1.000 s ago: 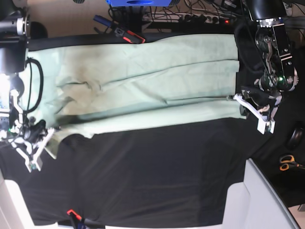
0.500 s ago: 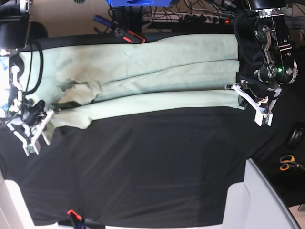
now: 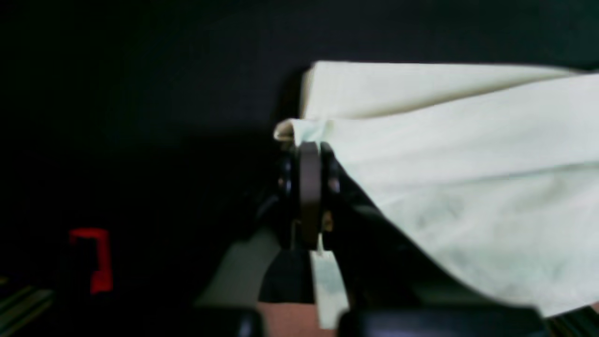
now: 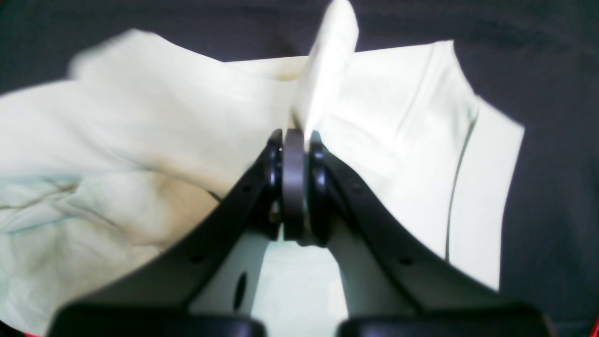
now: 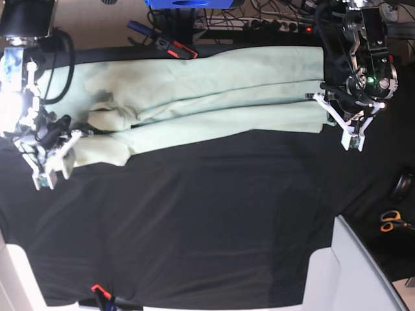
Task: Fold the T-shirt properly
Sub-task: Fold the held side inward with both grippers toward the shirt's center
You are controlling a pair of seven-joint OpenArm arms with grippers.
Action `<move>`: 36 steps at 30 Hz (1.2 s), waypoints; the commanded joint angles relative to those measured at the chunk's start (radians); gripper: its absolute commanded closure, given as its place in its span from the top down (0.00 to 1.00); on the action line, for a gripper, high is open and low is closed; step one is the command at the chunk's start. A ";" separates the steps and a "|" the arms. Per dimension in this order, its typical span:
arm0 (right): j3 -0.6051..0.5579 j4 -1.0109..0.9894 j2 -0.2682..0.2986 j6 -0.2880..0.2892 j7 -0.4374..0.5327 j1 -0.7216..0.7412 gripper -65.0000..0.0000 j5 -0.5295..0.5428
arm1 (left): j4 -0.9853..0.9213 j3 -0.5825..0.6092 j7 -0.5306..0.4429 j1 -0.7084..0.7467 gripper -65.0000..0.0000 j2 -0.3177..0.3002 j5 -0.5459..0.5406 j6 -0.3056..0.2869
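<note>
- My right end effector [image 5: 72,134], at base-view left: clamped tight on the sleeve-end edge of the large pale mint-green cotton T-shirt [image 5: 207,97], which lies on the black cloth-covered bench [image 5: 207,220].
- My left end effector [image 5: 322,97]: pinched closed on the hem corner.
- Risk: uneven travel would skew the fold; thin pinch may slip.

Pale mint-green, plain and unprinted for the T-shirt [image 5: 207,97], black for the table cloth [image 5: 194,220] beneath it, white with black fittings for both grippers, orange for scissor handles [image 5: 391,221] at the edge.
</note>
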 commanded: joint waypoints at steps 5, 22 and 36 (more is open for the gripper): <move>0.020 0.070 0.002 -0.004 0.016 -0.023 0.00 -0.003 | 0.012 -0.004 -0.015 0.011 0.00 -0.013 0.005 -0.002; 0.063 0.174 -0.024 -0.056 0.015 -0.128 0.00 -0.003 | 0.016 0.031 -0.015 0.051 0.00 -0.014 0.006 -0.002; 0.063 0.208 -0.098 -0.057 -0.025 -0.174 0.00 -0.004 | 0.012 0.029 -0.015 0.051 0.00 -0.016 0.006 0.000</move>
